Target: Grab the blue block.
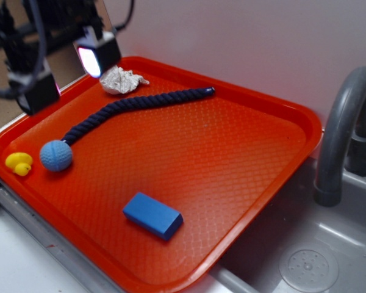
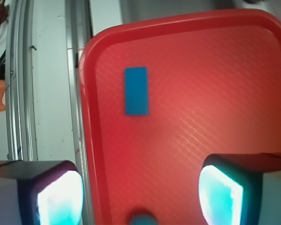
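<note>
The blue block (image 1: pixel 152 215) lies flat on the red tray (image 1: pixel 244 152) near its front edge; in the wrist view the blue block (image 2: pixel 136 91) shows as an upright rectangle far ahead of the fingers. My gripper (image 1: pixel 64 70) hangs high over the tray's back left corner, well away from the block. It is open (image 2: pixel 140 197), its two glowing pads wide apart with tray, a strip of rail and the top of the light-blue ball in view between them.
A light-blue knitted ball (image 1: pixel 55 155) and a yellow duck (image 1: pixel 19 163) sit at the tray's left edge. A navy rope (image 1: pixel 140 104) runs across the back, next to a crumpled white wad (image 1: pixel 122 80). A grey faucet (image 1: pixel 344 128) and sink stand to the right.
</note>
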`<control>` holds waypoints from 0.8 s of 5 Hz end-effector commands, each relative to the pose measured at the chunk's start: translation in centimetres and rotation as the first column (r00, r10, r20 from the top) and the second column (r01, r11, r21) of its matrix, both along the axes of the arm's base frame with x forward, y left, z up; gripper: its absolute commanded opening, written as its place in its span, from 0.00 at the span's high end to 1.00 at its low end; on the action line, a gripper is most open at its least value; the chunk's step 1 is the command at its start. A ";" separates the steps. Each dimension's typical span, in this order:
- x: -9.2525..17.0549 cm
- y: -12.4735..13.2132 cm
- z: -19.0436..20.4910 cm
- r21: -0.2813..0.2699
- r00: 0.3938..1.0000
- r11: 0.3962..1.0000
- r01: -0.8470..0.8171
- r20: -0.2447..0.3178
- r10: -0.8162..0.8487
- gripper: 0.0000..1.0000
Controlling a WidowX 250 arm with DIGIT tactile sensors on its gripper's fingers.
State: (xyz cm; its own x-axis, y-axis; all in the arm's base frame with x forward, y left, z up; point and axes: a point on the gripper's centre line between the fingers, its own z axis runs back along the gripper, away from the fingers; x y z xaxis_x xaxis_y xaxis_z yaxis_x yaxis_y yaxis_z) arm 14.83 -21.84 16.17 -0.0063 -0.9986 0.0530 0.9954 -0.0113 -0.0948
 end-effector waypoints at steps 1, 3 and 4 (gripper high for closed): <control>-2.1 -2.3 -4.6 0.086 0.998 0.995 -0.055 0.032 0.053 0.00; -1.9 -4.9 -9.2 0.166 0.999 0.986 0.006 0.042 -0.013 0.00; -3.0 -5.4 -10.6 0.178 0.995 0.980 0.094 0.011 -0.098 0.00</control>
